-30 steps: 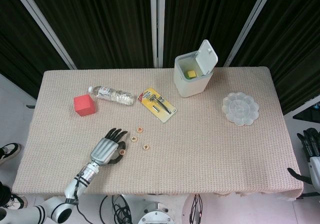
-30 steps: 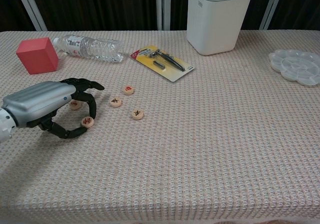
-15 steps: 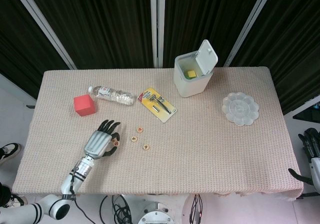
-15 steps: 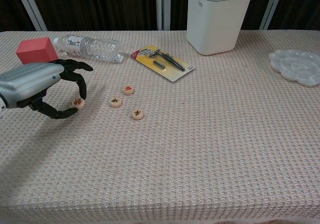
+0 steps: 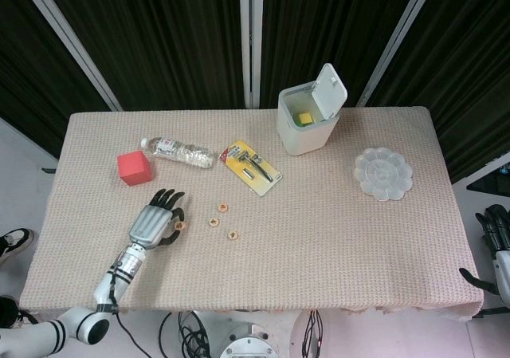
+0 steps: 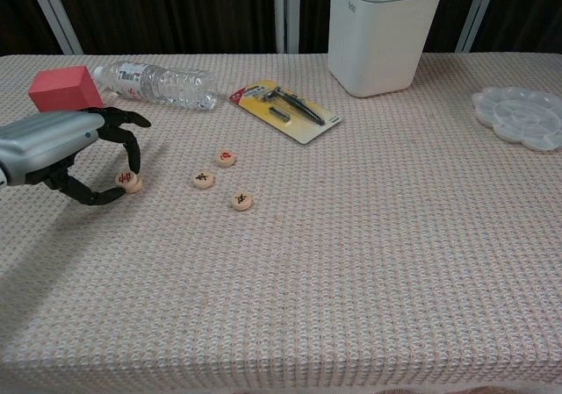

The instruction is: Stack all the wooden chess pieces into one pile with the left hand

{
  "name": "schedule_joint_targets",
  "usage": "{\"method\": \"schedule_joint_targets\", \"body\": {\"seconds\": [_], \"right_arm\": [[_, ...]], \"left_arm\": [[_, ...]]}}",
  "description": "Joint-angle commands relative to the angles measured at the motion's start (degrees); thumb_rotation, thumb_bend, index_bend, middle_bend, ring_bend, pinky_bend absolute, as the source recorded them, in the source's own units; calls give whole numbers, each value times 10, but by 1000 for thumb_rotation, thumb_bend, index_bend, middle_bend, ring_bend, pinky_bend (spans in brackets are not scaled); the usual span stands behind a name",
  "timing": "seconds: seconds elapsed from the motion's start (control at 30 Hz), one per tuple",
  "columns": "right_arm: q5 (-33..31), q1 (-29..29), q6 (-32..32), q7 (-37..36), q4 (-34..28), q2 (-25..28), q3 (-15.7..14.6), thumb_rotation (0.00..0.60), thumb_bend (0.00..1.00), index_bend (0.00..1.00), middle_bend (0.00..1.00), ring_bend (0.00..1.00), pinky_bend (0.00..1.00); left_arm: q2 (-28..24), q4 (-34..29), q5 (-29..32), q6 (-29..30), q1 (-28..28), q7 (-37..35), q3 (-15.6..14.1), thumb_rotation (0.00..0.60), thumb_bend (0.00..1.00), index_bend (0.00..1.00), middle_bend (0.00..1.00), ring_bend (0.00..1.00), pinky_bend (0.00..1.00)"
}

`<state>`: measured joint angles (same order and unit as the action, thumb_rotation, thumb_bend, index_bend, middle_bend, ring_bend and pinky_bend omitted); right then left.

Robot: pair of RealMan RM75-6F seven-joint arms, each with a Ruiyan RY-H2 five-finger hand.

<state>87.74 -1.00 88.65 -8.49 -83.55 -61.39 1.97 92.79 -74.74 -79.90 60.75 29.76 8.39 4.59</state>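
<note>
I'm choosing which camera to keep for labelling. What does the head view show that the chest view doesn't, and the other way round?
Only the head view shows the yellow item inside the white lidded bin, and the right hand beyond the table's right edge.

Only the chest view shows, side-on, the left hand pinching a round wooden chess piece between thumb and finger.

Both show three loose wooden chess pieces, the red cube, clear plastic bottle, yellow-carded tool pack and white paint palette.
</note>
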Motion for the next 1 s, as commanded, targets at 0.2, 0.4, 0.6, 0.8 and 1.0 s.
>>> {"method": "schedule_joint_targets", "body": {"seconds": [0.2, 0.4, 0.6, 0.8, 1.0], "right_arm": [[0, 0, 0, -4, 3, -1, 1, 600, 51, 0, 0, 0, 0], [-2, 0, -2, -5, 5, -2, 1, 600, 51, 0, 0, 0, 0], [-3, 1, -4, -4, 9, -4, 1, 600, 51, 0, 0, 0, 0], [-2, 3, -7, -2, 9, -4, 1, 600, 52, 0, 0, 0, 0], [-1, 4, -10, 2, 5, -6, -1, 600, 52, 0, 0, 0, 0]], "left_arm": [[7, 9, 2, 2, 2, -4, 0, 600, 333, 468, 76, 0, 0], [9, 13, 7, -2, 3, -8, -2, 600, 332, 418, 76, 0, 0], [2, 2, 8, 5, 0, -1, -3, 600, 332, 346, 75, 0, 0], [-10, -37, -6, 19, 2, 6, -3, 600, 332, 333, 75, 0, 0], [9, -47, -6, -4, 30, 22, 11, 600, 332, 355, 75, 0, 0]]}}
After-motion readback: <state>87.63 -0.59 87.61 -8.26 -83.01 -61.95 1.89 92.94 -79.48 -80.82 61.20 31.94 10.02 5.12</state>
